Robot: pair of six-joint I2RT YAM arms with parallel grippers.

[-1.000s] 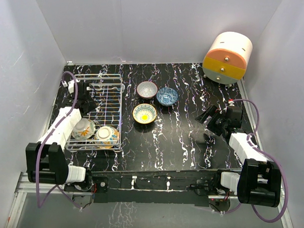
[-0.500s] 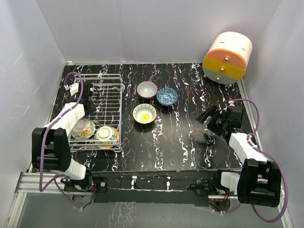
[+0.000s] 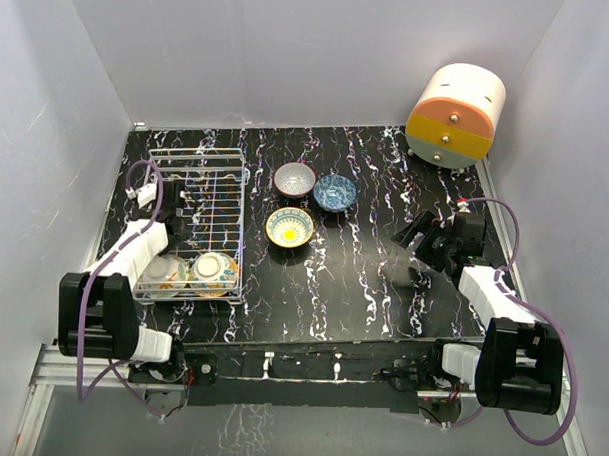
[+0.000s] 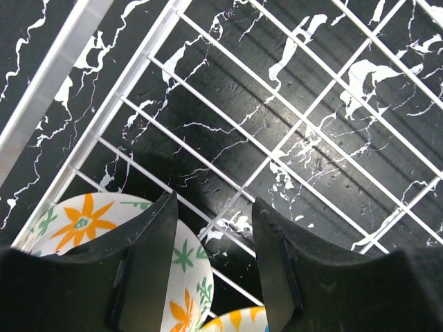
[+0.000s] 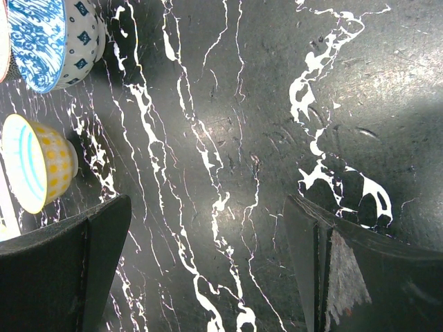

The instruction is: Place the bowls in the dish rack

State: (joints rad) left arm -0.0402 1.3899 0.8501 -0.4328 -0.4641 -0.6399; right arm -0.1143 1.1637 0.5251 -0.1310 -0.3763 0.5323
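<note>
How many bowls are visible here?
5. In the dish rack, near end: floral bowl, partly under the left arm, and orange-patterned bowl. On the table beside it: grey bowl, blue bowl, yellow-centred bowl.

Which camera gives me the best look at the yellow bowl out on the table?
Top external: the yellow bowl shows whole and unobstructed from above, with its inside pattern visible. The right wrist view catches it only side-on at the left edge. The left wrist view doesn't show it.

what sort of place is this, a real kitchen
Probably a robot test cell, not a kitchen: plain white walls box in a black marbled tabletop, two arms are bolted at its near edge, with a dish rack and bowls as props.
</note>
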